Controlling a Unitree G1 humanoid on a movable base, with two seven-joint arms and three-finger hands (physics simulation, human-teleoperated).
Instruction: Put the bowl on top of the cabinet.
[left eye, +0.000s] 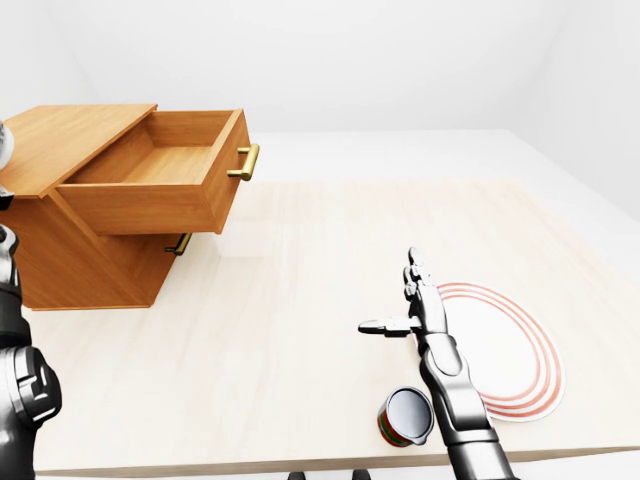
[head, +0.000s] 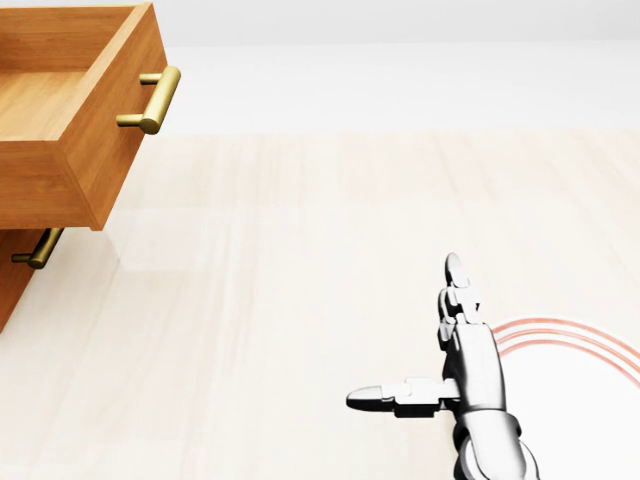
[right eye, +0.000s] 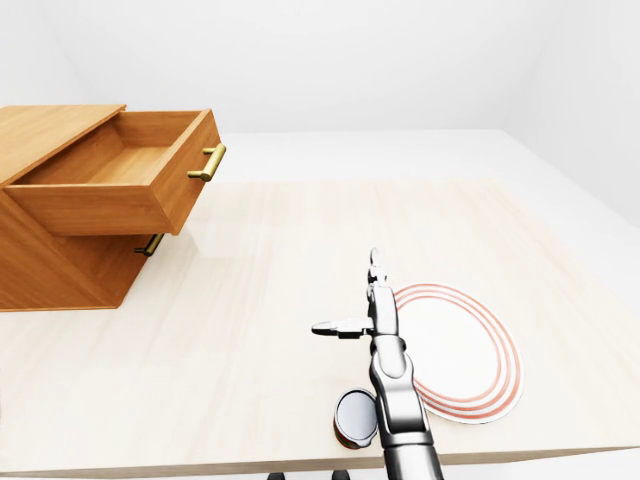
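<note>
The reach for the bowl (left eye: 512, 352) looks to be the step in hand, with nothing grasped yet: the right hand (left eye: 424, 314) hovers over the table (left eye: 290, 300) with its fingers spread apart, two pointing to the far side and the thumb out to the left, empty and just left of the bowl's near-left rim. The bowl, a shallow white dish with red rings, sits on the table at the right, well apart from the cabinet (left eye: 62, 150) at the far left, and nothing lies in it. I judge the next move calls for the hand to shift right and down onto the rim and close there, which may be awkward on so low an edge, then a lift and a long carry left to the cabinet's flat top. The cabinet's upper drawer (left eye: 150, 205) stands pulled out and its inside looks bare; the lower one is shut. A small can (left eye: 405, 417) with red and green bands lies on its side at the near edge beside the forearm, and I cannot tell whether its round end is a mouth or a lid. Of the left arm (left eye: 20, 385) only a dark stretch shows at the left edge of the left-eye view, so I cannot tell how its hand is set
</note>
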